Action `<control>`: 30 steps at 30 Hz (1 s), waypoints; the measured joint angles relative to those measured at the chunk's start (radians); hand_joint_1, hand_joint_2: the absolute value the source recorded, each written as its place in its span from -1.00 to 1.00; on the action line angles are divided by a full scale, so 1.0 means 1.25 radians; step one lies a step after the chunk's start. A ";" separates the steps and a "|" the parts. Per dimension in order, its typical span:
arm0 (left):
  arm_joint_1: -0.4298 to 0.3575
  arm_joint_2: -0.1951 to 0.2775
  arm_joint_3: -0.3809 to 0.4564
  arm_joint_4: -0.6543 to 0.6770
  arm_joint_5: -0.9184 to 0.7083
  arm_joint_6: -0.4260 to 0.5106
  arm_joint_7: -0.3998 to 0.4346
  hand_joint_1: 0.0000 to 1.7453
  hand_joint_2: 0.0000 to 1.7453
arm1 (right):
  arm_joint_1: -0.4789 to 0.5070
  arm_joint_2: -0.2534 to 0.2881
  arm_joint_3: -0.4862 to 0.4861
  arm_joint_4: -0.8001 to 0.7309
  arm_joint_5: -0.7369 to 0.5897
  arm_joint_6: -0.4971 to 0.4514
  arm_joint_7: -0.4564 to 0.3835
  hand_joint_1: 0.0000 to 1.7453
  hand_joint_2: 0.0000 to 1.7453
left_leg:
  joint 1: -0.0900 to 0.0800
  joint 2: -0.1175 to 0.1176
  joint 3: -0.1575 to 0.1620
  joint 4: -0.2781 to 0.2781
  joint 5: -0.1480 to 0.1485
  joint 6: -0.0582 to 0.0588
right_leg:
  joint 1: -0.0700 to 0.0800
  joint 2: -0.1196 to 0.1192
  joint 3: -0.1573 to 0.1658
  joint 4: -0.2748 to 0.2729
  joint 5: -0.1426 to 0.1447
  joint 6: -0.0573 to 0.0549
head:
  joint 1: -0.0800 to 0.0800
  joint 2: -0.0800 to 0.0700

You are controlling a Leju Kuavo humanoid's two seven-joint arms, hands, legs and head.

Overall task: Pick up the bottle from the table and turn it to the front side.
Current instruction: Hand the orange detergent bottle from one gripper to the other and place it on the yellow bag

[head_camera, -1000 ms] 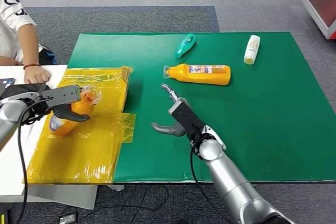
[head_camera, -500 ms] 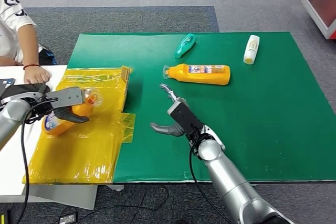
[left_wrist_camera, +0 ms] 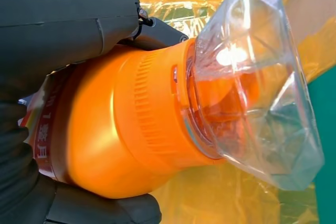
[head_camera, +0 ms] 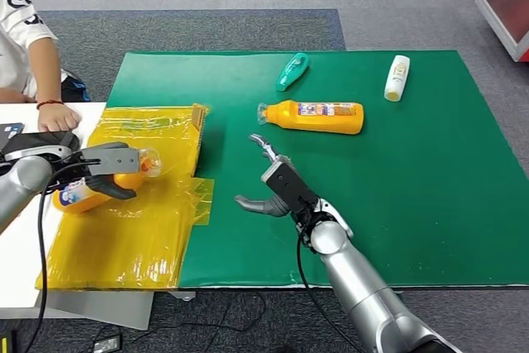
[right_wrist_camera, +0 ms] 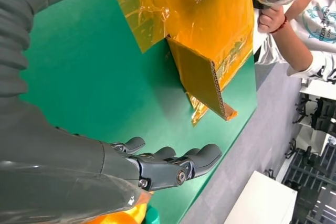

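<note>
My left hand (head_camera: 102, 169) grips an orange bottle (head_camera: 84, 192) with a clear cap (head_camera: 150, 161), lying nearly level over the yellow sheet (head_camera: 137, 229). The left wrist view shows the bottle (left_wrist_camera: 118, 135) and its clear cap (left_wrist_camera: 253, 87) close up, with my dark fingers (left_wrist_camera: 59, 24) wrapped round the body. My right hand (head_camera: 278, 188) hovers open over the green mat (head_camera: 436, 196), fingers (right_wrist_camera: 174, 163) spread, nothing in it. A second orange bottle (head_camera: 318, 116) lies on its side on the mat beyond that hand.
A teal bottle (head_camera: 292, 71) and a white bottle (head_camera: 397, 78) lie near the mat's far edge. A person's hand (head_camera: 56, 116) rests on the white table (head_camera: 19, 245) at left. A cardboard flap (right_wrist_camera: 202, 80) stands up at the yellow sheet's edge.
My left hand has drawn the orange bottle leftward and tipped it from slanted to nearly level. The right hand has barely shifted.
</note>
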 joint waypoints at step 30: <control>-0.088 -0.102 -0.030 0.005 0.080 0.045 0.000 1.00 1.00 | 0.007 0.023 0.013 0.016 0.011 0.001 -0.012 -1.00 1.00 | 0.000 0.000 0.000 0.000 0.000 0.000 | 0.000 0.000 0.000 0.000 0.000 0.000 | 0.000 0.000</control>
